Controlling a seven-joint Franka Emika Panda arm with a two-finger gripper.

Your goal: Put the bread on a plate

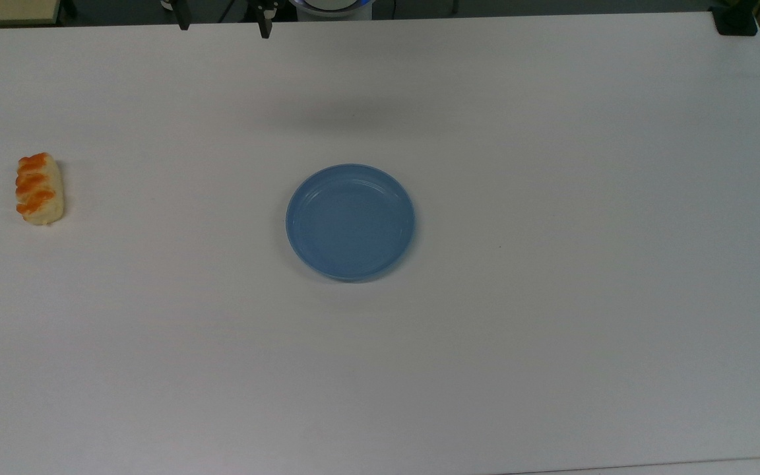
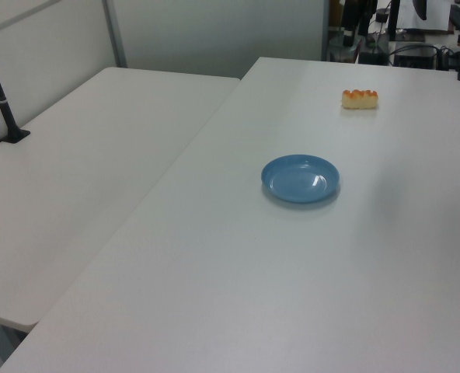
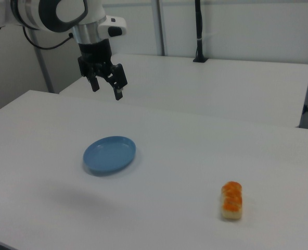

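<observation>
- My hand (image 3: pixel 106 87) hangs high over the bench (image 3: pixel 185 151), its two fingers (image 3: pixel 119 83) spread apart and gripping nothing. In the top view the fingertips poke in at the upper edge (image 1: pixel 221 23), over the bench's far border.
- In the right view, the hand sits above and behind the plate, well clear of it, with the white arm (image 3: pixel 55 13) reaching in from the right view's upper left.
- The plate (image 1: pixel 350 221) is closest to my hand: round, light blue, shallow, with a raised rim, lying flat near the middle of the bench with nothing on it. It shows in the left view (image 2: pixel 301 178) and the right view (image 3: pixel 109 154) too.
- The bread (image 1: pixel 39 189) lies on the bench well apart from the plate, near the top view's left edge. It is a pale loaf with orange-brown patches on top, also visible in the left view (image 2: pixel 360 98) and the right view (image 3: pixel 232 200).
- A second white table (image 2: pixel 82 171) stands alongside, at the left view's left.
</observation>
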